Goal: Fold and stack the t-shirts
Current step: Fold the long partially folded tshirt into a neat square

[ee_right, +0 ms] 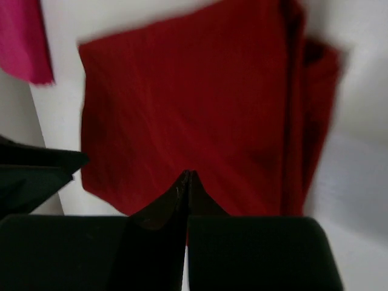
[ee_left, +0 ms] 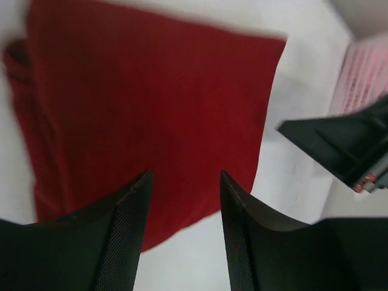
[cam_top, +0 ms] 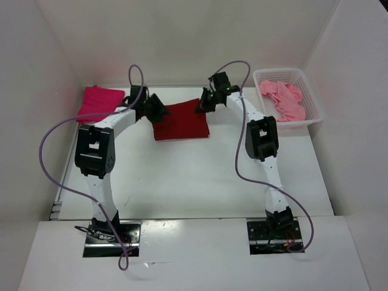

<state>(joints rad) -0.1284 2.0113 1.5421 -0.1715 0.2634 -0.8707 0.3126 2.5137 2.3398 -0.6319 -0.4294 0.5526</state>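
Observation:
A dark red t-shirt (cam_top: 180,121) lies folded into a flat rectangle at the back middle of the table. My left gripper (cam_top: 159,110) hovers at its left edge, jaws open and nothing between them (ee_left: 185,176), with the red cloth (ee_left: 151,103) below. My right gripper (cam_top: 203,104) is over the shirt's right back corner, shut with nothing in it (ee_right: 187,174), above the cloth (ee_right: 194,103). A crimson-pink t-shirt (cam_top: 99,102) lies folded at the back left. A light pink t-shirt (cam_top: 284,100) sits crumpled in the basket.
A white mesh basket (cam_top: 312,97) stands at the back right against the wall. White walls close in the table on the left, back and right. Purple cables loop from both arms. The crimson-pink shirt's edge (ee_right: 21,36) shows in the right wrist view.

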